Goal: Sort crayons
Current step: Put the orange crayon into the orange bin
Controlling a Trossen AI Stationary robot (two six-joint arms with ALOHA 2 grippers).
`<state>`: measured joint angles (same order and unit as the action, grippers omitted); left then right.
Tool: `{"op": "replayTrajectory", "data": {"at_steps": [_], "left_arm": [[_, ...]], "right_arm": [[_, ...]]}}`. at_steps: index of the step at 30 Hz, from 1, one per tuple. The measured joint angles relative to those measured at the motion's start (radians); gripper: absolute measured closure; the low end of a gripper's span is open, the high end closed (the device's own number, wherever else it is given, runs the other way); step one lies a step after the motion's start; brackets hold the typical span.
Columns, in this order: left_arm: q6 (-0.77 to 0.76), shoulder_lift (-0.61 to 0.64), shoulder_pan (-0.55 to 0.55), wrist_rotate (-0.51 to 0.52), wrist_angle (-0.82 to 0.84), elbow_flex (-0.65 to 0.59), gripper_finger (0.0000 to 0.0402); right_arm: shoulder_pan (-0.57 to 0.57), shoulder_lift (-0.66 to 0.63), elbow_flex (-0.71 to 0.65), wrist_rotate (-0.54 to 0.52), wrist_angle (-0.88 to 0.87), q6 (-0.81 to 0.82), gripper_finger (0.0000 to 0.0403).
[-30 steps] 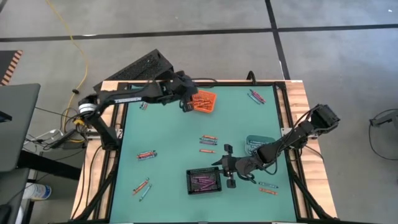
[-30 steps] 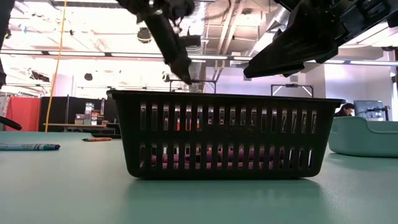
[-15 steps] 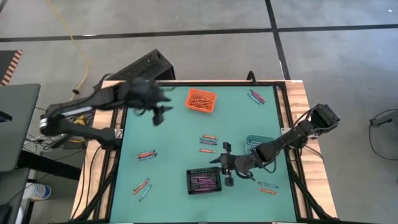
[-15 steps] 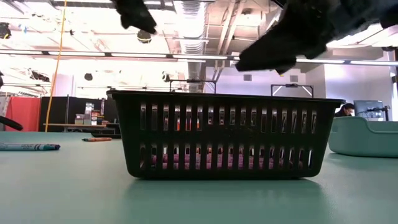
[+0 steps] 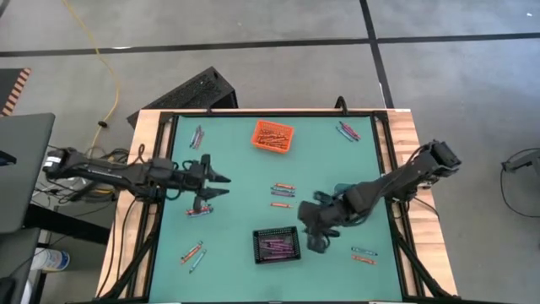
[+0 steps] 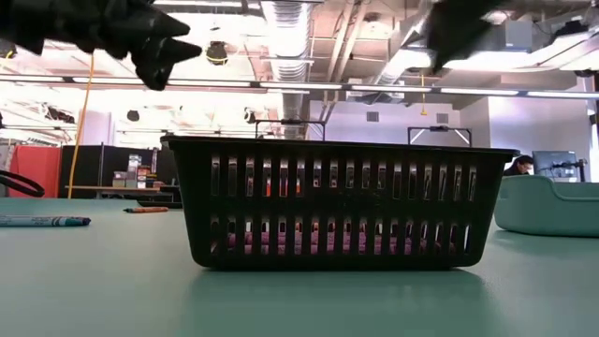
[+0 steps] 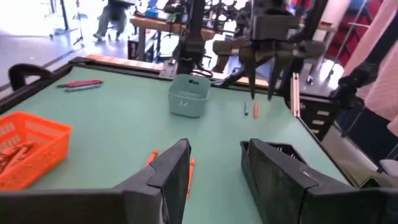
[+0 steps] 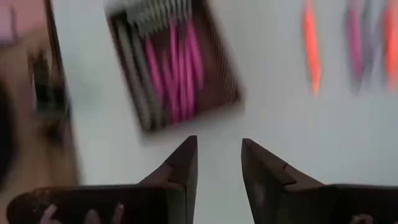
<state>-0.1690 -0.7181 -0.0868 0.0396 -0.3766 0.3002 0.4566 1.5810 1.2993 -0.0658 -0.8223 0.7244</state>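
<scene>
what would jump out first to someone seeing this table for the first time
Three small bins on the green mat: an orange bin of orange crayons at the far edge, a black bin holding purple crayons nearer the front, a teal bin. Loose crayons lie scattered, and both open hands, left hand and right hand, hover empty.

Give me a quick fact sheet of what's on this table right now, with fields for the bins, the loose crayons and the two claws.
Orange bin: far side of the table, holds orange crayons
Black bin: near side, holds purple crayons
Teal bin: right side, partly under the right arm
Loose crayons: scattered over the green mat
Left gripper: open, empty, above the mat's left part
Right gripper: open, empty, beside the black bin
</scene>
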Motion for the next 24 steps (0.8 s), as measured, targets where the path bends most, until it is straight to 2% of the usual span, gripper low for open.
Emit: {"op": "replayTrajectory", "data": {"at_steps": [2, 4, 10, 14, 16, 20, 22, 24], "left_arm": [[0.001, -0.017, -0.005, 0.005, -0.001, -0.021, 0.0248], [0.002, -0.042, -0.01, 0.01, -0.003, -0.035, 0.0248], [-0.017, -0.143, -0.043, 0.026, -0.118, -0.1, 0.0248], [0.002, -0.214, -0.099, 0.041, -0.235, -0.131, 0.0248], [0.036, -0.237, -0.136, 0.096, -0.269, -0.144, 0.0248], [0.093, -0.234, -0.194, 0.317, -0.275, -0.152, 0.0248], [0.122, -0.219, -0.21, 0.393, -0.263, -0.157, 0.0248], [0.16, -0.201, -0.217, 0.421, -0.266, -0.157, 0.0248]], "right_arm": [[0.045, -0.001, 0.019, 0.062, -0.114, 0.136, 0.0285], [0.107, -0.001, 0.017, 0.078, -0.179, 0.253, 0.0285], [0.315, 0.004, -0.03, 0.124, -0.176, 0.55, 0.0285], [0.446, 0.004, -0.03, 0.108, -0.164, 0.708, 0.0285], [0.498, 0.004, -0.03, 0.09, -0.174, 0.763, 0.0285], [0.564, 0.004, -0.03, 0.054, -0.221, 0.786, 0.0285], [0.581, 0.004, -0.03, 0.035, -0.249, 0.748, 0.0285], [0.583, 0.006, -0.03, -0.013, -0.265, 0.673, 0.0285]]}}
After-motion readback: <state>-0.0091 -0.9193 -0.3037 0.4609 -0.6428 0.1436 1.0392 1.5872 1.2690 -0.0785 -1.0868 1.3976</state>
